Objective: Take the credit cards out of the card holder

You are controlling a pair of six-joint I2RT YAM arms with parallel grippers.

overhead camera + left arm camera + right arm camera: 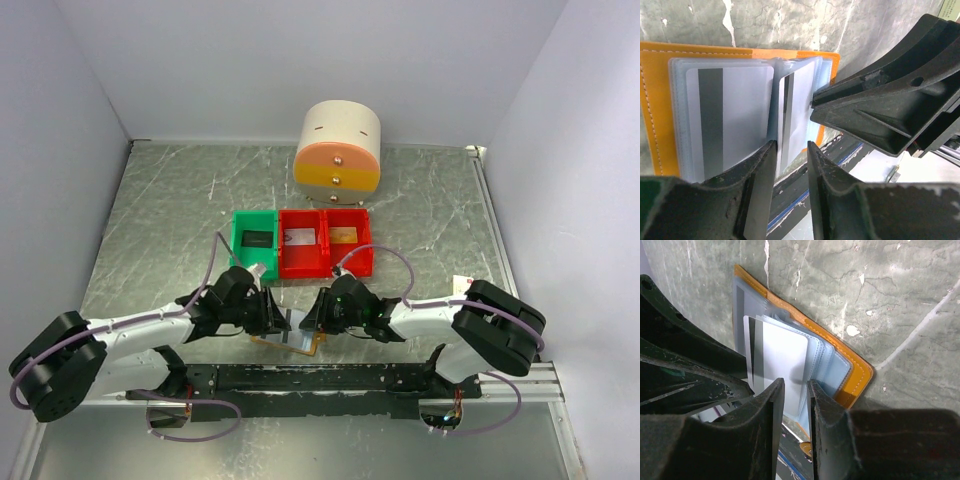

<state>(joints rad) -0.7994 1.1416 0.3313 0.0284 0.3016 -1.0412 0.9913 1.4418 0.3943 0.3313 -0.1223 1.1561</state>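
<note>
The card holder (316,345) lies open at the table's near edge, orange outside (660,100) (860,372) with pale pockets. One grey-silver credit card (735,115) with a dark stripe lies flat in a left pocket. A second striped card (797,105) (782,360) stands up from the middle pockets. My left gripper (283,322) (790,150) is open, its jaws close on either side of that card's lower edge with a gap showing. My right gripper (311,318) (795,387) is shut on the holder's right-hand pocket leaves.
Behind the arms stand a green bin (255,243) and two red bins (303,243) (348,238), each holding a card. A round cream and orange drawer unit (338,150) sits at the back. The black mounting rail (320,378) runs just below the holder. White walls enclose the table.
</note>
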